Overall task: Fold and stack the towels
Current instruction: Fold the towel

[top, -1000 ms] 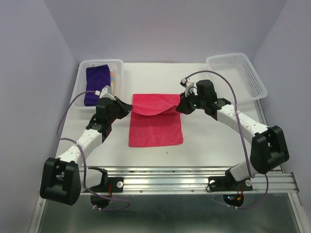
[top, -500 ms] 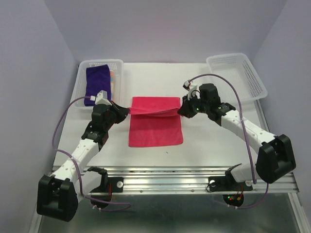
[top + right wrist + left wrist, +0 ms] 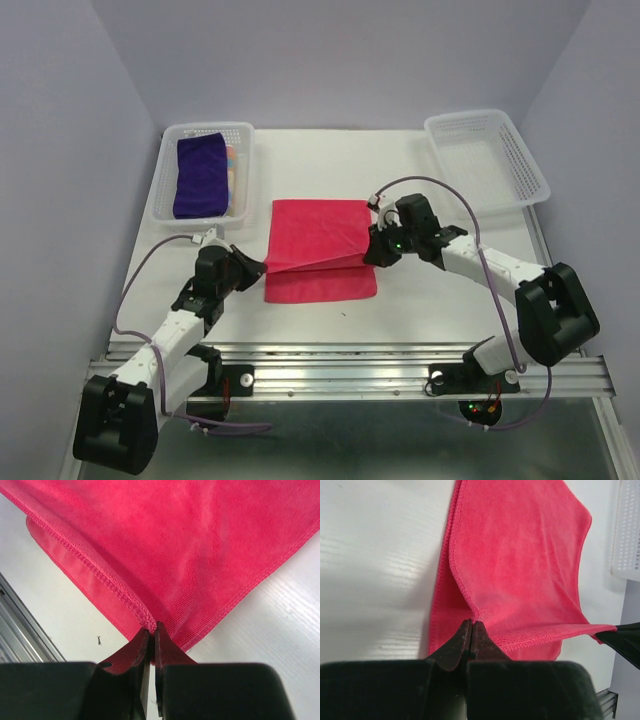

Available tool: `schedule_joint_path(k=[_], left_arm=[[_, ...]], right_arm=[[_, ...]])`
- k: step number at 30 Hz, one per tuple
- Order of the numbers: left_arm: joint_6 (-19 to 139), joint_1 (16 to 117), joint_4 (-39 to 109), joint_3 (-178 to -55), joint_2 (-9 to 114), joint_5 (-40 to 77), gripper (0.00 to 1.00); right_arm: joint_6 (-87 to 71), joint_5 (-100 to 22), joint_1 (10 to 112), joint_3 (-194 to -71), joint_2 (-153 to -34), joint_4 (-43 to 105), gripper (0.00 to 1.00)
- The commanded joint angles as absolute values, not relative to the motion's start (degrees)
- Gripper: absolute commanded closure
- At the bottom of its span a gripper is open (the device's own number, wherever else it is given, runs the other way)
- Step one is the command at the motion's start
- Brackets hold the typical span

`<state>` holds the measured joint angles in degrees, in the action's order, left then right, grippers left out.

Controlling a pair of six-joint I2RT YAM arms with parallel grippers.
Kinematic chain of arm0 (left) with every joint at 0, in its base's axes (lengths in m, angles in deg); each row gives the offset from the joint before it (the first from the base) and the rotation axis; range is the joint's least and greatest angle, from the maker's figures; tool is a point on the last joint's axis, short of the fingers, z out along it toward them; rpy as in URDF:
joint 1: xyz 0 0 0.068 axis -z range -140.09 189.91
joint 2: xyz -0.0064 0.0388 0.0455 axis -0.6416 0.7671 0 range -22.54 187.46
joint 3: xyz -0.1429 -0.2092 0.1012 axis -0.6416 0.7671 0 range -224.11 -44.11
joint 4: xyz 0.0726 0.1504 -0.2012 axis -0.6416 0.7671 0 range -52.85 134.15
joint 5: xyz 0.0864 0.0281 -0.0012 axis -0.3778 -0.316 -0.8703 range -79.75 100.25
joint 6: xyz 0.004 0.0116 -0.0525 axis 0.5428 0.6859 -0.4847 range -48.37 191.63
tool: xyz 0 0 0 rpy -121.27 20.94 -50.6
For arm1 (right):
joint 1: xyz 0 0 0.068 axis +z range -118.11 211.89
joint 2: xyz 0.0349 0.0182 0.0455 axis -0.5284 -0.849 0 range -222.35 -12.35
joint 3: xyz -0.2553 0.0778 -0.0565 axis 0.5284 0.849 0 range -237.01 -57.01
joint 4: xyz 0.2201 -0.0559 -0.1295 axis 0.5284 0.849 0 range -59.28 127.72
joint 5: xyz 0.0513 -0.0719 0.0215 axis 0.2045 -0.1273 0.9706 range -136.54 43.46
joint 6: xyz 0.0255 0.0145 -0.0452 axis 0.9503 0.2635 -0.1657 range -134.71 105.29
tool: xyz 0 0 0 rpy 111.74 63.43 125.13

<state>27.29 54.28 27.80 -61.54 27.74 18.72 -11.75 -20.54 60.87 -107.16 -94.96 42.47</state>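
A hot pink towel (image 3: 318,240) lies mid-table with its far half folded toward the near edge. My left gripper (image 3: 262,268) is shut on the folded layer's left corner, and my right gripper (image 3: 372,256) is shut on its right corner. Both corners hang just above the lower layer, a strip of which shows at the near edge (image 3: 320,288). In the left wrist view the pink towel (image 3: 520,565) runs off from the pinched jaws (image 3: 471,623). The right wrist view shows its hemmed edge (image 3: 100,575) caught at the jaws (image 3: 151,627). A deep purple towel (image 3: 198,173) lies in the left basket with a striped one (image 3: 232,168) beside it.
A white perforated basket (image 3: 170,205) stands at the back left with the other towels in it. A second white basket (image 3: 488,155) stands at the back right. A metal rail (image 3: 350,365) runs along the near edge.
Both grippers have drawn the pink towel's far edge toward the near edge, from about a third of the way across the towel to about two thirds across it. The fold has lengthened and flattened.
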Motion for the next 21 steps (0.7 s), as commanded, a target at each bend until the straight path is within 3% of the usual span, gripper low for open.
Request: schedule_joint_path(k=[1, 16, 18, 21], left_arm=[[26.8, 54.8, 26.1, -58.5, 25.5, 19.9, 1.00], [26.8, 55.5, 23.9, -54.8, 29.0, 20.6, 1.00], [27.2, 55.5, 24.0, -55.0, 29.0, 21.0, 1.00], [27.5, 55.5, 24.9, -55.5, 28.5, 21.8, 1.00]], right_arm=[[-10.7, -19.8, 61.9, -104.4, -96.2, 40.1, 0.98], [-8.0, -20.5, 63.7, -101.3, -98.0, 39.3, 0.90], [-7.6, -20.5, 63.6, -100.6, -97.6, 39.4, 0.84], [-6.3, -20.5, 63.7, -99.4, -95.8, 39.4, 0.54]])
